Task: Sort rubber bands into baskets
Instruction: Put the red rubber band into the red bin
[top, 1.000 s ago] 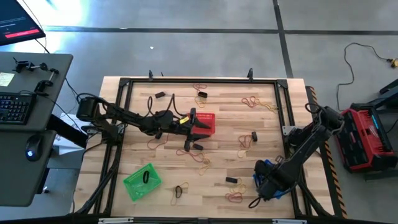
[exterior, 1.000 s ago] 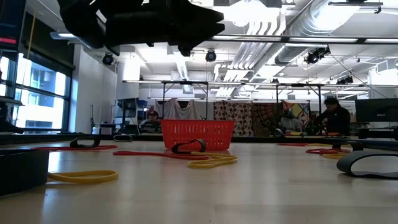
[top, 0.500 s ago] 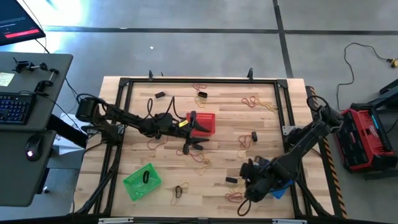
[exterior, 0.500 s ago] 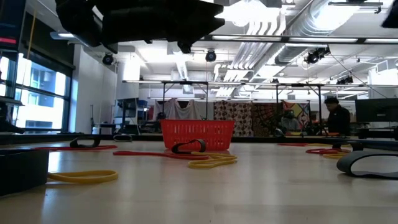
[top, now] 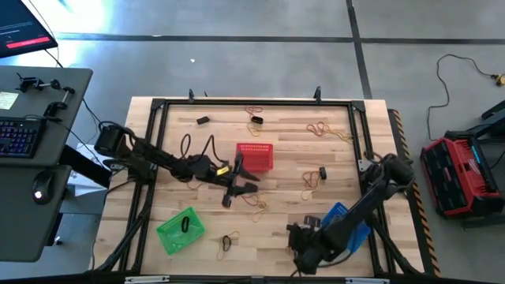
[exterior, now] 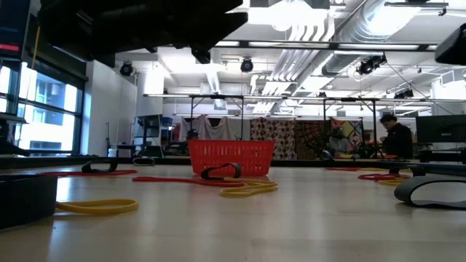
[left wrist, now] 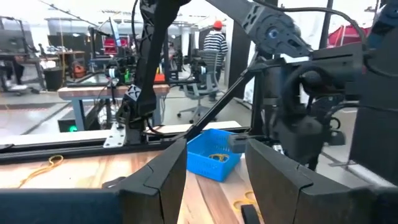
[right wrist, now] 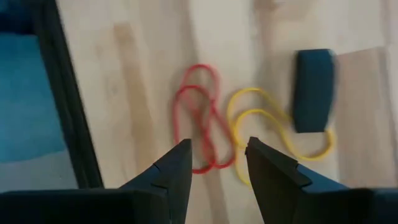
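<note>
Right gripper (right wrist: 214, 163), fingers parted and empty, above a red rubber band (right wrist: 198, 118).
Touching yellow band (right wrist: 267, 134) risks coming along; left gripper (left wrist: 214, 168) hangs apart, empty.

The high camera looks straight down on the whole wooden surface (top: 284, 158), while the low one sits at its level, facing the red basket (exterior: 231, 156) and the room behind; both share that basket. The left wrist camera looks level across to the blue basket (left wrist: 213, 152), also seen from above, and the right wrist camera looks steeply down, close over a red rubber band (right wrist: 199, 118).
</note>
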Controlling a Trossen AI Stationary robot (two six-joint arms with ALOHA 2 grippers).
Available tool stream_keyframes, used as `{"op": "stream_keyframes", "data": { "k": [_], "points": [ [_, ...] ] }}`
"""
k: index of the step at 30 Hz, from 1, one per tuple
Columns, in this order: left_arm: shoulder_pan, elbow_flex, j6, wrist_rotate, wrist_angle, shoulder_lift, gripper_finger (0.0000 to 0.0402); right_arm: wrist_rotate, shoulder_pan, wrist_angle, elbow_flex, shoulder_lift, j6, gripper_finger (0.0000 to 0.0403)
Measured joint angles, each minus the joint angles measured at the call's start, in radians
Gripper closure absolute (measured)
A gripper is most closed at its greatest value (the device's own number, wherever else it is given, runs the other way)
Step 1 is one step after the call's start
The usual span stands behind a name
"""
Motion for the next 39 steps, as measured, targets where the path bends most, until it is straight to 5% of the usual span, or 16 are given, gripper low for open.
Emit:
{"op": "stream_keyframes", "data": {
  "k": [16, 28, 39],
  "points": [
    [-0.05, 0.0, 0.079, -0.065, -0.006, -0.001, 0.0245, -0.023, 0.043, -0.011, 0.055, 0.13, -0.056, 0.0265],
    [-0.049, 0.0, 0.084, -0.067, -0.009, -0.001, 0.0245, -0.035, 0.034, 0.011, 0.023, 0.128, -0.122, 0.0391],
    [-0.049, -0.001, 0.082, -0.115, -0.024, -0.028, 0.0245, -0.022, 0.02, -0.126, 0.157, 0.126, -0.187, 0.0402]
  ]
}}
